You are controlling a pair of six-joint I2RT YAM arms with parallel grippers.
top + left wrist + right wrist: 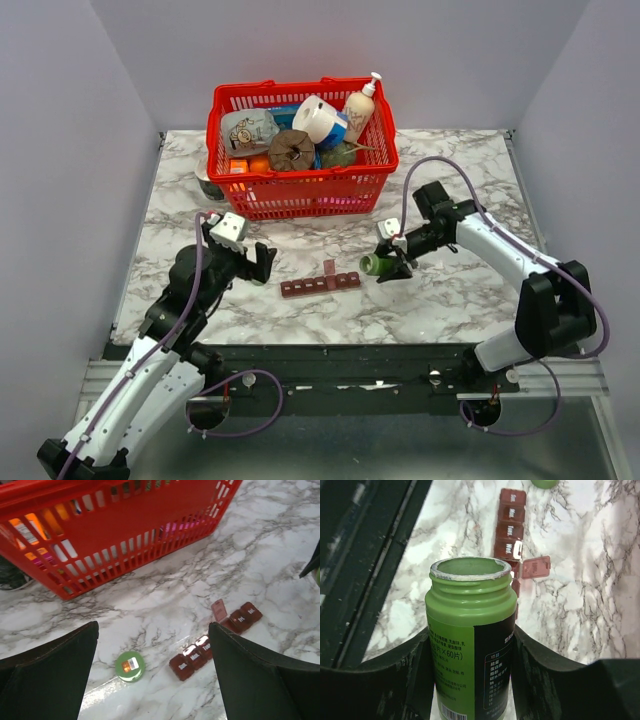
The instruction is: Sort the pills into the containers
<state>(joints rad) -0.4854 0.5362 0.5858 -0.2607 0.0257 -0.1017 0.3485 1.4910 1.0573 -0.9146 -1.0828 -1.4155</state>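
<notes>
The dark red pill organizer lies on the marble table in front of the basket, with one lid standing open; it also shows in the left wrist view and the right wrist view. My right gripper is shut on the uncapped green bottle, held tilted with its mouth toward the organizer's right end. The bottle's green cap lies on the table left of the organizer. My left gripper is open and empty, above the cap and the organizer's left end. No pills show.
A big red mesh basket full of groceries stands at the back centre, just beyond the organizer. A dark round object sits by the basket's left corner. Marble tabletop extends right of the right arm.
</notes>
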